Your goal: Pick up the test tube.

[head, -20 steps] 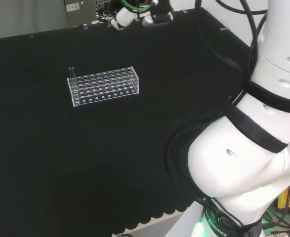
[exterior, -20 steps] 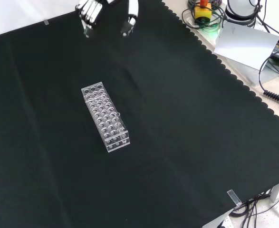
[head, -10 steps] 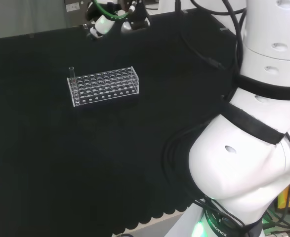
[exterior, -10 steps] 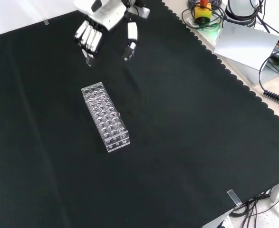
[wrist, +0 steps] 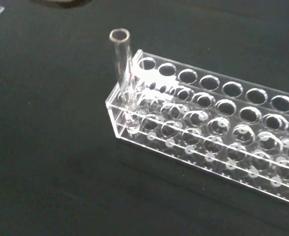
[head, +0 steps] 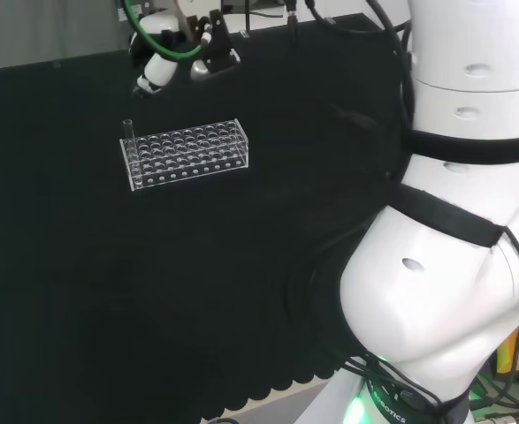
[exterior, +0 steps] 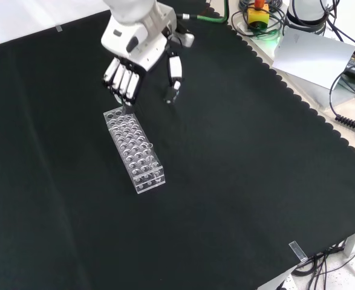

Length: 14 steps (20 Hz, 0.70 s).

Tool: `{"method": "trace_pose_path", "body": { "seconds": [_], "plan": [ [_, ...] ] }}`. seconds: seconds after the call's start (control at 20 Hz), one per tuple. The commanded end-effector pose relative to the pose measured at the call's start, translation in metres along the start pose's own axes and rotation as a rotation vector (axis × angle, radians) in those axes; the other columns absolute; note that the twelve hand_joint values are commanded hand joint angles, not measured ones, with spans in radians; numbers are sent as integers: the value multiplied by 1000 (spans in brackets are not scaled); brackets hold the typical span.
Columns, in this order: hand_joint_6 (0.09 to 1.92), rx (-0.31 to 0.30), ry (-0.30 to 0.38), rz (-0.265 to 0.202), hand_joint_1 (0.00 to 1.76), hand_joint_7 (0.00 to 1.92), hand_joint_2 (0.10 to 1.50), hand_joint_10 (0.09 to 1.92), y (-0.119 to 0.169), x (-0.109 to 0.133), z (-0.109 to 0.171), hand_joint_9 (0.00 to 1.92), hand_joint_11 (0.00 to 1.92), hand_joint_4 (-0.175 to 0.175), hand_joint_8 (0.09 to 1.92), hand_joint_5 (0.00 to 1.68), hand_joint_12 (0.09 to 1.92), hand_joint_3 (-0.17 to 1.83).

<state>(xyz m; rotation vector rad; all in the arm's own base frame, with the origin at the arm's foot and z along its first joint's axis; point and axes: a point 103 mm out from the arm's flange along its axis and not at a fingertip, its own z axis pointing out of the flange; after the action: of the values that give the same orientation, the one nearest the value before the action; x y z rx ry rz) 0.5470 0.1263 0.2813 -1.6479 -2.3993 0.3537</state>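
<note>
Hand [exterior: 138, 42] lowered toward clear rack [exterior: 133, 148], fingers [exterior: 121, 80] spread, holding nothing, test tube [wrist: 124, 73] upright in corner hole

In the front view the hand [exterior: 135, 45] has come down from the top edge of the cloth toward the clear rack [exterior: 133, 149]; a second ago only its fingers [exterior: 121, 78] showed there, and now they hang just above the rack's far end. In the head view the hand [head: 166, 53] has moved leftward and nearer, to just beyond the rack [head: 186, 155], while the arm's big white links have swung with it.
</note>
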Motion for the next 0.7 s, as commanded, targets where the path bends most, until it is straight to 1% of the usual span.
{"method": "trace_pose_path", "body": {
  "seconds": [0.05, 0.3, 0.35, 0.5, 0.6, 0.7],
  "plan": [
    [159, 50, -64, -27, 734, 551, 752, 896, 28, 23, 19, 425, 152, -80, 866, 561, 1568, 489],
    [200, 83, -95, -31, 739, 613, 746, 873, 50, 27, 34, 452, 156, -80, 864, 566, 1562, 495],
    [238, 86, -101, -29, 741, 622, 741, 862, 54, 27, 37, 461, 158, -80, 859, 559, 1559, 502],
    [445, 97, -129, -25, 751, 645, 721, 847, 65, 27, 45, 484, 164, -79, 853, 514, 1556, 524],
    [544, 100, -167, -27, 761, 673, 710, 842, 71, 26, 50, 504, 168, -77, 852, 513, 1554, 534],
    [599, 105, -208, -28, 767, 702, 703, 839, 76, 23, 53, 524, 172, -75, 853, 527, 1553, 540]
  ]
}}
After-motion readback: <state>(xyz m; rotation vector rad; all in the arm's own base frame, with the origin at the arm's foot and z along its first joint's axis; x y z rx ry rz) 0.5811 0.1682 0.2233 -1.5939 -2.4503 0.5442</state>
